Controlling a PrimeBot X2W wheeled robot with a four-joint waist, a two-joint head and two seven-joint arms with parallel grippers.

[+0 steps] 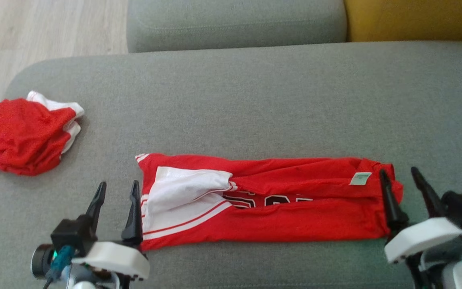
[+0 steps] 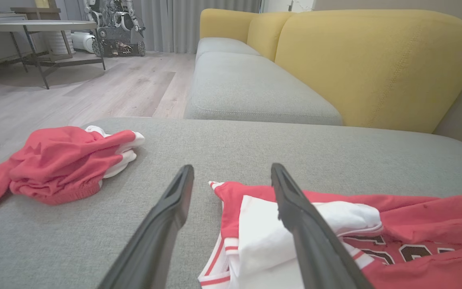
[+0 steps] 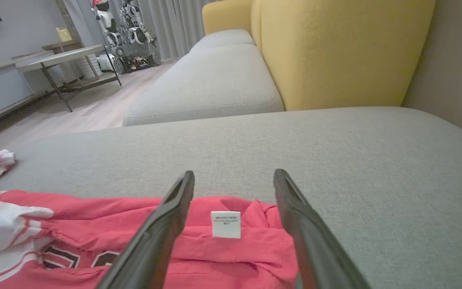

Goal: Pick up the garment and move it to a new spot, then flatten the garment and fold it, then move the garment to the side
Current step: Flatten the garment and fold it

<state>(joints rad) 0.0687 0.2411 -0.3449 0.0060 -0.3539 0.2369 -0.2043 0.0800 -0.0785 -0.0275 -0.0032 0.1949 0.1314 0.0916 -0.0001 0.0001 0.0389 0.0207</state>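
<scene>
A red garment (image 1: pixel 279 208) with white trim and dark numbers lies on the grey cushion, folded into a long band running left to right. A white tag (image 1: pixel 360 178) shows near its right end. My left gripper (image 1: pixel 118 196) stands open at the band's left end, its right finger over the white edge (image 2: pixel 263 241). At the band's right end my right gripper (image 1: pixel 403 178) is open too, and the tag (image 3: pixel 225 224) lies between its fingers in the right wrist view. Neither gripper holds anything.
A second red and white garment (image 1: pixel 22 136) lies crumpled at the cushion's left edge, partly hanging over it. A grey seat (image 1: pixel 235 24) and a yellow backrest (image 1: pixel 411 18) stand behind. Wooden floor (image 2: pixel 94 88), a table (image 2: pixel 38 28) and another robot (image 2: pixel 114 28) lie beyond.
</scene>
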